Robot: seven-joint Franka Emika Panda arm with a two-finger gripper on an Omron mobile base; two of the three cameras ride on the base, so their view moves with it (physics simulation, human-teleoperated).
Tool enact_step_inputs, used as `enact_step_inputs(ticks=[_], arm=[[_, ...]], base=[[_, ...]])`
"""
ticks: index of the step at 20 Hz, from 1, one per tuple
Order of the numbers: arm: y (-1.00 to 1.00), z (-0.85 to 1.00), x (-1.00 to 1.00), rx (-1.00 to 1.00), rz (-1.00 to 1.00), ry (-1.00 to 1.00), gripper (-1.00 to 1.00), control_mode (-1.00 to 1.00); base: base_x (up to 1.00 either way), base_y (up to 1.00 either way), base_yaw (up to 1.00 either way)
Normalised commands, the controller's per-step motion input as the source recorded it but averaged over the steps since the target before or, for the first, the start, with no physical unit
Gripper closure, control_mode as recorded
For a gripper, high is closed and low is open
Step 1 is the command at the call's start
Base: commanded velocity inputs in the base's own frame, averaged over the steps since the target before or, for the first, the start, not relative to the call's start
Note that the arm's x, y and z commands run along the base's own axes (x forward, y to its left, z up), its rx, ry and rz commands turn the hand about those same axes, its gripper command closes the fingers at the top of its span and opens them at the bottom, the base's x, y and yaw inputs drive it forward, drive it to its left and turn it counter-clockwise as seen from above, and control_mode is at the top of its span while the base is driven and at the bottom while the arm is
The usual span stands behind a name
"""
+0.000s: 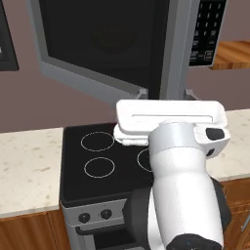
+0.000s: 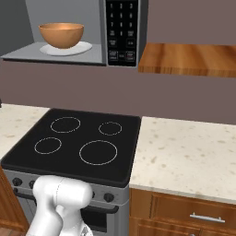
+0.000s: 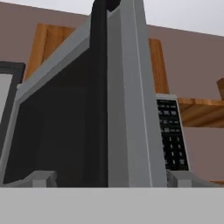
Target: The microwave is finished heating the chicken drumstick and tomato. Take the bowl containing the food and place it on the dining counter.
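The microwave hangs above the stove with its dark glass door swung wide open. Inside, the orange-tan bowl sits on the white round plate. The bowl's wall hides the chicken drumstick and the tomato. My gripper is open and points up at the door's free edge, one grey fingertip on each side of it. In the hand view the gripper faces the door's grey edge, with the keypad to its right. The dining counter is out of view.
A black stove top with four ring burners lies below the microwave. Beige speckled counter flanks it over brown cabinets. A wooden shelf juts out right of the microwave. A dark-framed panel sits on the wall at left.
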Motion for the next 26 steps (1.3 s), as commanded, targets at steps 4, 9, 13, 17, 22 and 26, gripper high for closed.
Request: enact_step_inputs(ticks=[4, 9, 13, 17, 22, 26], arm=[[0.05, 0.00, -0.11, -0.01, 0.00, -0.05, -1.00, -1.00], [-0.98, 0.00, -0.55, 0.23, 0.20, -0.08, -1.00, -1.00], [-1.00, 0.07, -0.29, 0.33, 0.27, -0.02, -1.00, -1.00], [-1.00, 0.01, -0.03, 0.23, 0.41, 0.00, -1.00, -1.00], [-0.84, -0.02, 0.11, 0.19, 0.49, 0.05, -1.00, -1.00], [-0.36, -0.19, 0.51, 0.21, 0.63, 0.12, -1.00, -1.00]], base=[[0.00, 0.00, 0.00], [0.00, 0.00, 0.00], [0.00, 0.00, 0.00], [0.00, 0.00, 0.00], [0.00, 0.00, 0.00], [0.00, 0.00, 0.00]])
